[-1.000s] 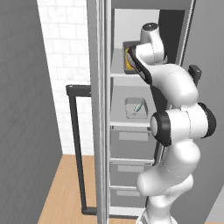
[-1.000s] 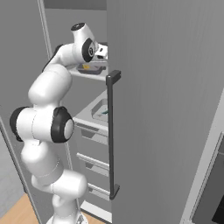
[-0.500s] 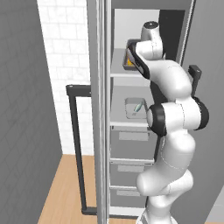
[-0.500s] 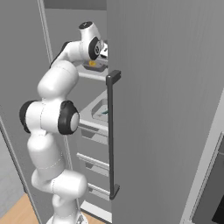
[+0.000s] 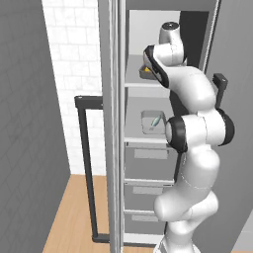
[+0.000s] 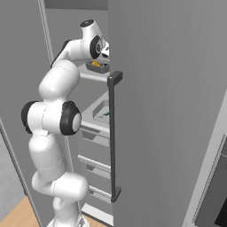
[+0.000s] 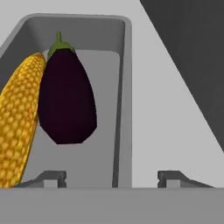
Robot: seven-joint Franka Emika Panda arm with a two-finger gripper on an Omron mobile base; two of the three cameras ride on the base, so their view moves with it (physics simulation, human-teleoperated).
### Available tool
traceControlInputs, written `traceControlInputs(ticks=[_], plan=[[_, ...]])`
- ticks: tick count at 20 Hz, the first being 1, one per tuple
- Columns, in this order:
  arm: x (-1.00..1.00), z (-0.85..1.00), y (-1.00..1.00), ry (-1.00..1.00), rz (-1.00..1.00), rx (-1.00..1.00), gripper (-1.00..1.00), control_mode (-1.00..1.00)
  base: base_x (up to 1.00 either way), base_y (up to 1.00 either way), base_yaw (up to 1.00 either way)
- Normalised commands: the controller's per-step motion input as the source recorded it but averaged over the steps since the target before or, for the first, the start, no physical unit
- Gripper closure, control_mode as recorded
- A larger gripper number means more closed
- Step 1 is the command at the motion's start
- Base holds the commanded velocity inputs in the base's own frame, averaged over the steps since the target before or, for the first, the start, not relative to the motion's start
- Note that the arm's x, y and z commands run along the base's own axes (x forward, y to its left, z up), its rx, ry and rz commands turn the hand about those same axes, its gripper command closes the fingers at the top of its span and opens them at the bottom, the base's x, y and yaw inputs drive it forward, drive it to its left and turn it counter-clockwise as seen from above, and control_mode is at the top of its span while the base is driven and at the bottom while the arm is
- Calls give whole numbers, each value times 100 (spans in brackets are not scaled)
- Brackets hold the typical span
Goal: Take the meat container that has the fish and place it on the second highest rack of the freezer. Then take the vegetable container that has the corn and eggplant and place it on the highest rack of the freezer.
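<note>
The grey vegetable container (image 7: pixel 124 105) holds the yellow corn (image 7: pixel 17 127) and the dark purple eggplant (image 7: pixel 65 96). It rests on the highest rack (image 5: pixel 136 85) of the freezer (image 5: pixel 148 29), and shows at the rack's front in the right base view (image 6: pixel 99 67). My gripper (image 7: pixel 111 178) is open, with one fingertip on each side of the container's right wall and a gap to both. The meat container (image 5: pixel 152 121) with the fish (image 5: pixel 155 120) sits on the second highest rack (image 5: pixel 134 139), also seen from the right (image 6: pixel 103 111).
The open freezer door (image 6: pixel 173 111) with its dark bar handle (image 6: pixel 112 137) stands close on the arm's right. Grey drawers (image 5: pixel 150 154) fill the freezer below the racks. Another dark bar handle (image 5: pixel 86 168) stands out at the left, before a white tiled wall (image 5: pixel 74 49).
The gripper was shut on the vegetable container's wall and has opened, letting it go on the highest rack. The arm has pushed a little further up and in.
</note>
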Motion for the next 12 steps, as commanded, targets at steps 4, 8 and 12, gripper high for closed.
traceControlInputs(ticks=[4,8,12], plan=[[-68,39,0,-25,2,0,-100,-100,0,0,0],[-100,6,0,-34,8,0,-100,-100,0,0,0],[-100,-4,0,-22,10,0,-100,-100,0,0,0]])
